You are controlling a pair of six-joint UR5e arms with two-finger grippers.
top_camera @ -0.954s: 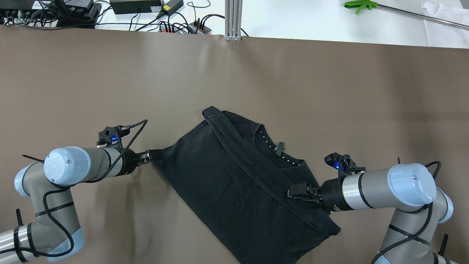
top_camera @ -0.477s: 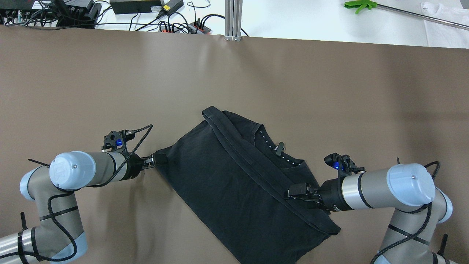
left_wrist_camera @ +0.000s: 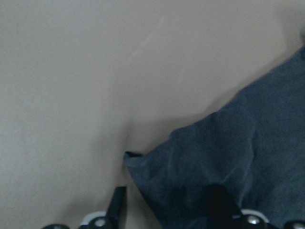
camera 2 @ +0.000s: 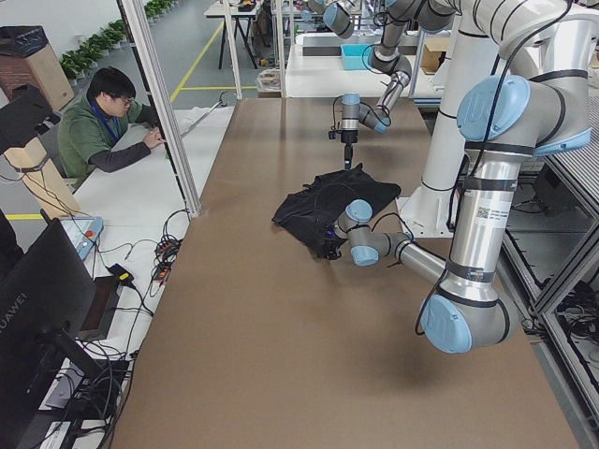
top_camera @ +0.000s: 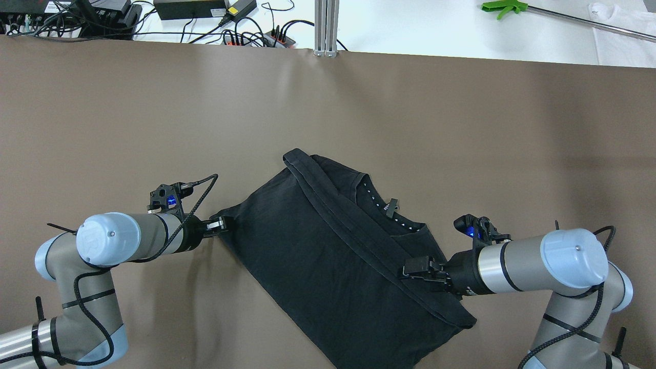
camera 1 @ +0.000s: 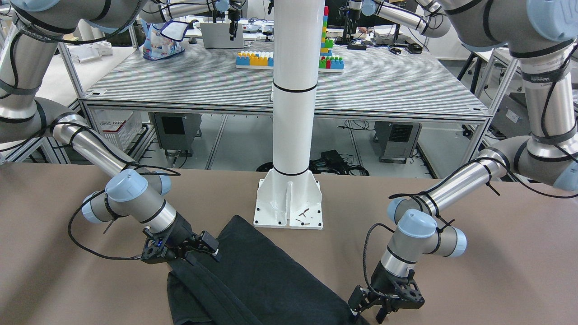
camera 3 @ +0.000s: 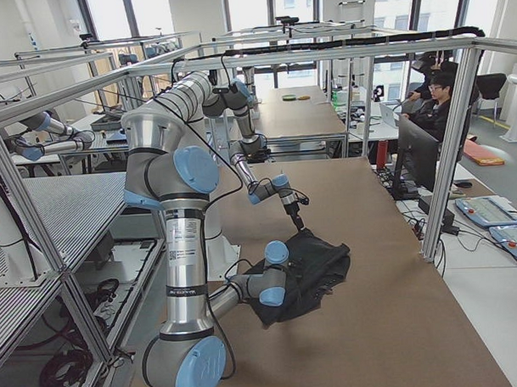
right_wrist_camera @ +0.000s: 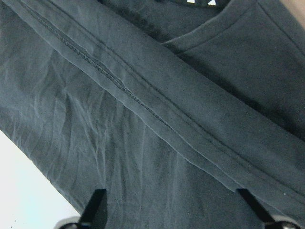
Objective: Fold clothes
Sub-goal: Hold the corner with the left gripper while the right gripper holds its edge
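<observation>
Black clothes (top_camera: 328, 251) lie on the table (top_camera: 102, 102); left gripper (top_camera: 224, 224) spread at one corner, right gripper (top_camera: 408, 270) spread above them. Monitor (camera 2: 42, 299) reads HUAWEI.

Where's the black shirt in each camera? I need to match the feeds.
Front-facing: shirt bottom centre, below the pillar base.
Overhead: shirt centre, lower half.
Exterior left: shirt mid-table, centre.
Exterior right: shirt centre, lower half.
Left wrist: shirt lower right.
Right wrist: shirt fills nearly all.
Landmark: left tool at the shirt's corner, in overhead, front-facing and left wrist views.
</observation>
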